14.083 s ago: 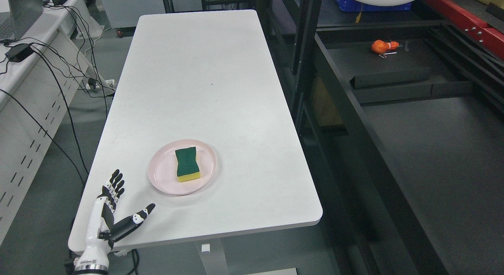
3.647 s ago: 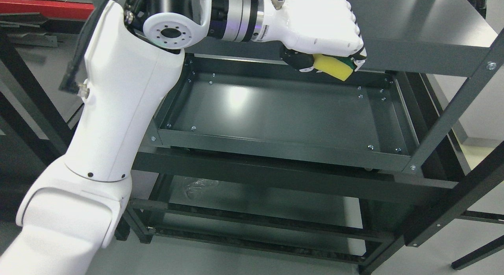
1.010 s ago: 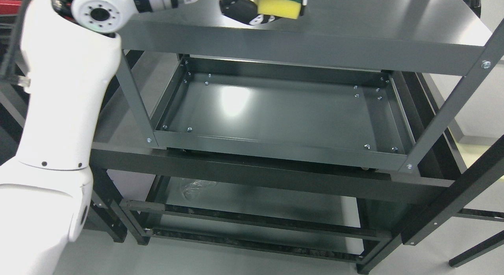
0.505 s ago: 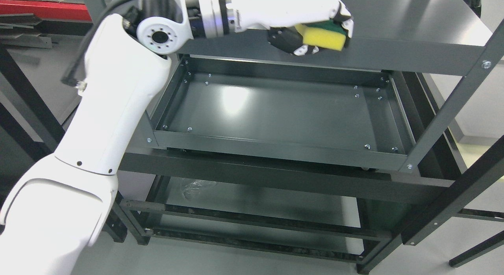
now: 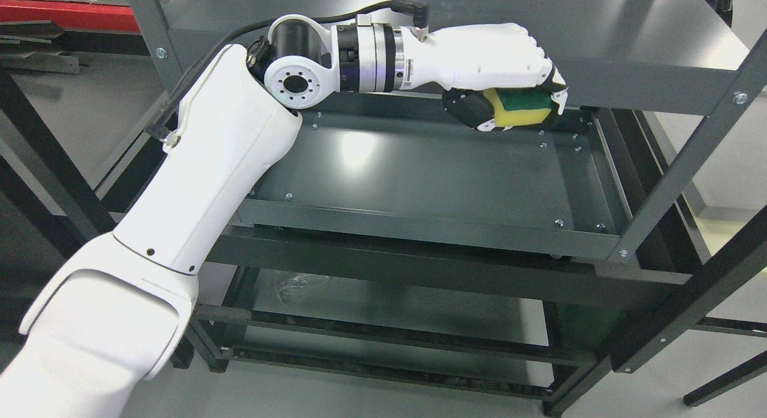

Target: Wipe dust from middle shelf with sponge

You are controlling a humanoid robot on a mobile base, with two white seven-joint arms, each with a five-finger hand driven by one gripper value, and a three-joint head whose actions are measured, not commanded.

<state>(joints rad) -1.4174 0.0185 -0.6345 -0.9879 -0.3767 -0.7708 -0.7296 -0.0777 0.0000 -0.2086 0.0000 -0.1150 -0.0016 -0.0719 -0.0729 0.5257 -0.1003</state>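
The left hand [image 5: 503, 76] is closed around the sponge [image 5: 522, 105], fingers wrapped over its top, thumb beneath. The sponge is held in the air right of centre, in front of the front lip of the top shelf [image 5: 629, 82]; it is not yet in the middle shelf. The right arm is out of view.

For a good wipe, the hand should lower until a broad sponge face lies flat on the floor, then sweep in overlapping passes. The wrist should stay low to clear the top shelf. Passes should stop short of the raised rim [image 5: 419, 223].
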